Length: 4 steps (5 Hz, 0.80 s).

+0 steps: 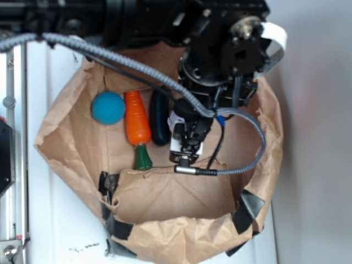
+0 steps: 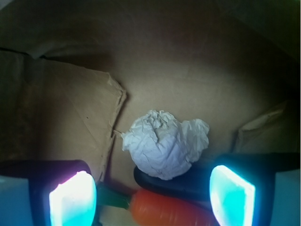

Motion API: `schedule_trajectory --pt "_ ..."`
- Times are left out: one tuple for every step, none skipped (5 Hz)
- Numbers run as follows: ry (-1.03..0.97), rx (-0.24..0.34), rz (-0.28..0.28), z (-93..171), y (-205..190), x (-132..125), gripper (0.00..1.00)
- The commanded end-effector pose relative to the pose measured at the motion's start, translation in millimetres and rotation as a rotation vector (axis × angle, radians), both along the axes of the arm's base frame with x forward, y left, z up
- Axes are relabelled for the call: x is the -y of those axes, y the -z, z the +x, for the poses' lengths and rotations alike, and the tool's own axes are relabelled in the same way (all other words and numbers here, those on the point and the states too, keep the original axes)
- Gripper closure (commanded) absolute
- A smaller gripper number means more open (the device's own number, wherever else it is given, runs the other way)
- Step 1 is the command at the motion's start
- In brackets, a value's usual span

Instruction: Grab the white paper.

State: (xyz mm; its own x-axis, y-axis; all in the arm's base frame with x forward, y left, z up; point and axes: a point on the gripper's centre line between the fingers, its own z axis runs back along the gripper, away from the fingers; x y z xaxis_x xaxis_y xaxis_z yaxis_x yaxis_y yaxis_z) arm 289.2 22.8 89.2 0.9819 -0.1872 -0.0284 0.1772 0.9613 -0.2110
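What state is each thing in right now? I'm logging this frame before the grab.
white paper: crumpled wad, lying free on the bag floor, not gripped.
gripper: open, fingers either side of the view, empty.
brown paper bag: open, walls rolled down.
toy carrot: lying flat.
blue ball: resting beside the carrot.

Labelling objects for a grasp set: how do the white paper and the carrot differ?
The white paper is off-white and creased; the carrot is smooth orange with a green stem end. The paper is a lumpy wad; the carrot is long and tapered. The exterior view shows the carrot plainly, while the arm hides the paper there. Both lie in the brown bag, below the open gripper.
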Motion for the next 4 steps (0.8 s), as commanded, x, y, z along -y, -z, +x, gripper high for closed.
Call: schedule_trajectory --pt "0.011 0.106 0.037 12.9 -7.7 3.3 0.00" --pt "0.023 0.125 0.079 12.9 10.8 9.6 0.00" --pt "0.029 0.148 0.115 14.9 27.0 8.4 0.00" --pt "0.050 0.152 0.135 10.4 35.9 3.8 0.00"
